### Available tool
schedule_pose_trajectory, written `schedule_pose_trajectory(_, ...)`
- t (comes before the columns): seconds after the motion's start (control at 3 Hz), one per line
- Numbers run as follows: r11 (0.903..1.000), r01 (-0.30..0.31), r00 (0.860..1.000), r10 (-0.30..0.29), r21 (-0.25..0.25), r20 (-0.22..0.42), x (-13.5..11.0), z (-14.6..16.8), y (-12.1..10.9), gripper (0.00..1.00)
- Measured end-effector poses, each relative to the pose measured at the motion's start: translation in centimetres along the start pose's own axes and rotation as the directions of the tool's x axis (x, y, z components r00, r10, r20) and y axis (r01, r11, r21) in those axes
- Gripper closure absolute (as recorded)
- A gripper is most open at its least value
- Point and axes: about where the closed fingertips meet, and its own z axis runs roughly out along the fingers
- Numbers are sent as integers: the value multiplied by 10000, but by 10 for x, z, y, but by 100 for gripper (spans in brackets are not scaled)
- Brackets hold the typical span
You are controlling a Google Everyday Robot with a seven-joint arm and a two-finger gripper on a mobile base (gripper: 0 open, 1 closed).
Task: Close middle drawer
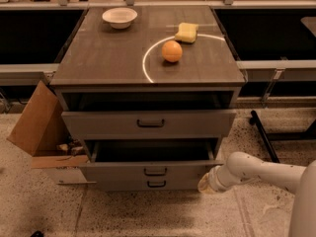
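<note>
Standing pulled out beneath the worktop's (108, 58) front edge, the middle drawer (123, 172) is seen open, its dark inside exposed behind the flat front. The top drawer (108, 123) above it is also drawn forward, and the bottom drawer (123, 184) sits just under it. The claw (205, 183) is found low at the front right corner of the cabinet, beside the right ends of the two lower fronts, at the tip of a white arm (261, 171) reaching in from the right. Whether the claw is apart or together cannot be told.

A tilted cardboard box (37, 122) is lodged against the cabinet's left side. A dark bar (262, 134) lies on the floor to the right. Bare speckled floor is left open in front of the drawers.

Three drawer fronts are counted, each with one dark handle. On the worktop one white bowl (119, 17) is placed near the back left corner, one yellow sponge (187, 32) toward the back right, and one orange (172, 51) just in front of it.
</note>
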Motion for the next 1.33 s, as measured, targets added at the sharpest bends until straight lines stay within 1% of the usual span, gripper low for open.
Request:
schedule_pose_trajectory(0.33, 9981, 96, 9991, -120, 605, 400, -1, 2, -27, 100)
schedule_pose_trajectory(0.67, 9906, 183, 9971, -281, 1356, 704, -6, -1, -50, 100)
schedule_pose_trajectory(1.0, 9799, 125, 9946, -327, 1990, 984, -11, -4, -72, 100)
schedule_pose_trajectory(1.33, 9723, -95, 9912, -217, 2335, 1309, -16, 11, -113, 100)
